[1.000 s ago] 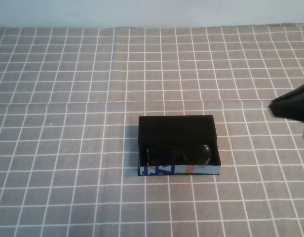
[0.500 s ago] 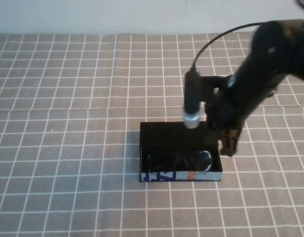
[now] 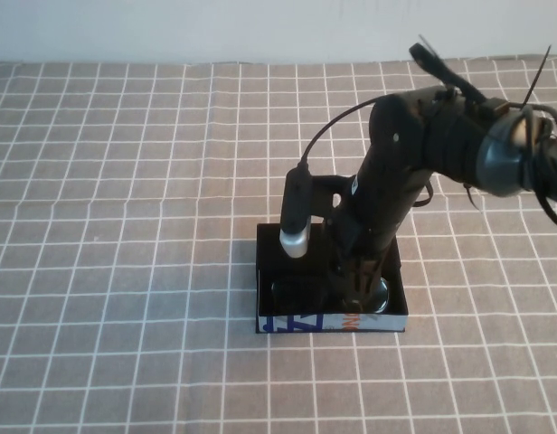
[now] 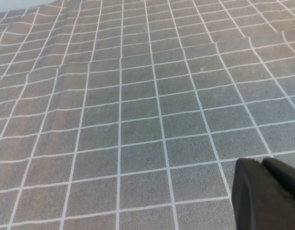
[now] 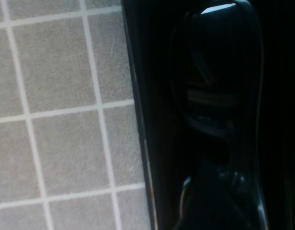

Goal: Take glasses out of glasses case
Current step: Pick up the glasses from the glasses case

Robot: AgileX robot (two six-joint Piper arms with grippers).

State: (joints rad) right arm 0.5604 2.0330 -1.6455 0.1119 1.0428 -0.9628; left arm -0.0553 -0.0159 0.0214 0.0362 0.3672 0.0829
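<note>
My right claw (image 3: 355, 282) is above the glasses case (image 3: 331, 318), which sits open near the middle of the counter (image 3: 125, 226) with its white printed front side facing me. The glasses (image 3: 380, 295) lie in the front part of the case, along that printed side, and my arm covers most of them from above; only parts of both lenses show past it. I cannot tell whether my right claw is open, closed or already gripping the frame, since its tips are lost against the black interior. From my right wrist I see the glossy dark glasses (image 5: 217, 96) close up against the case wall (image 5: 138, 120). My left claw (image 4: 267, 191) hangs over bare checked cloth, well apart from the case, and it is closed
</note>
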